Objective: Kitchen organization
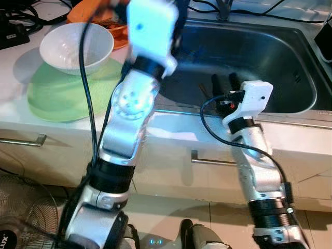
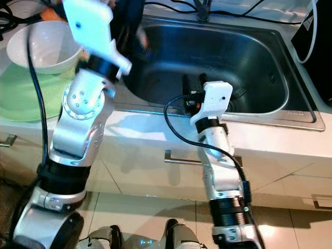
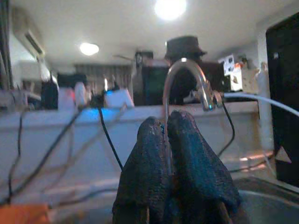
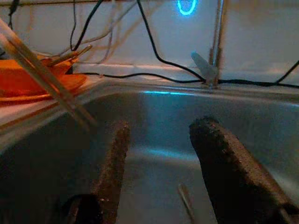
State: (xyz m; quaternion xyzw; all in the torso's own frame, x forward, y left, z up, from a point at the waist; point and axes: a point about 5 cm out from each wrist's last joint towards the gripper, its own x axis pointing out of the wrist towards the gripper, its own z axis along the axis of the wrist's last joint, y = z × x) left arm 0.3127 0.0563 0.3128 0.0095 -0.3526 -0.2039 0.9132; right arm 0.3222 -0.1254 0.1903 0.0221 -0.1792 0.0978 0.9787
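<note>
I'm reaching my right gripper [image 4: 159, 158], fingers spread, into the sink [image 1: 290, 57] toward a chopstick [image 4: 186, 200] on its floor; my left gripper [image 3: 170, 140], pressed together, is hanging above. Next: lowering and pinching it.

A pale white kitchen countertop [image 1: 171, 129] runs across the upper half of the frame, with a stainless steel sink basin [image 1: 290, 57] sunk into its upper right part. At the upper left a round light-green plate [image 1: 57, 96] lies flat on the counter, and a white ceramic bowl [image 1: 67, 49] sits upright on the plate's far edge. Behind the bowl, at the top edge, lies an orange dish [image 1: 88, 13], while black cables [image 1: 21, 18] trail over the counter's upper left corner.
</note>
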